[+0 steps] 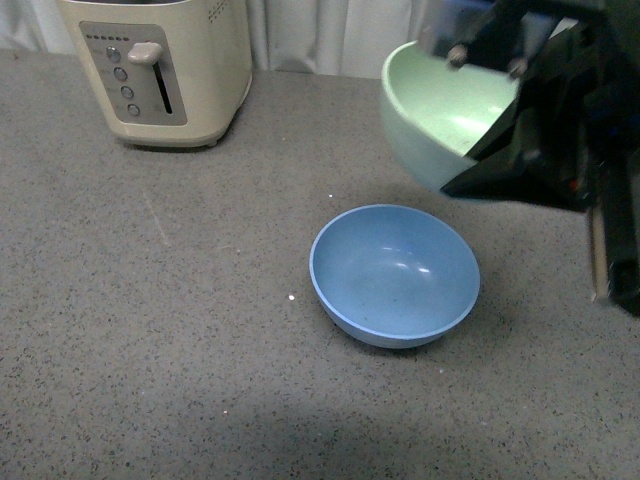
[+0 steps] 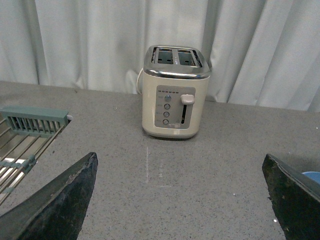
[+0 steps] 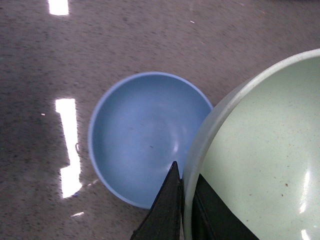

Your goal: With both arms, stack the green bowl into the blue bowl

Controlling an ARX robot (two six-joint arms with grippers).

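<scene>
The blue bowl [image 1: 394, 273] stands upright and empty on the grey counter, near the middle. My right gripper [image 1: 490, 150] is shut on the rim of the green bowl [image 1: 440, 105] and holds it tilted in the air, above and to the right of the blue bowl. In the right wrist view one finger is outside the green bowl's [image 3: 260, 160] rim and one inside, with my right gripper [image 3: 186, 187] pinching it; the blue bowl [image 3: 145, 135] lies below. My left gripper [image 2: 180, 200] is open and empty over bare counter; a sliver of the blue bowl [image 2: 311, 176] shows beside one finger.
A cream toaster [image 1: 160, 65] stands at the back left of the counter, also in the left wrist view [image 2: 174, 92]. A wire dish rack [image 2: 25, 140] lies at the counter's left. White curtains hang behind.
</scene>
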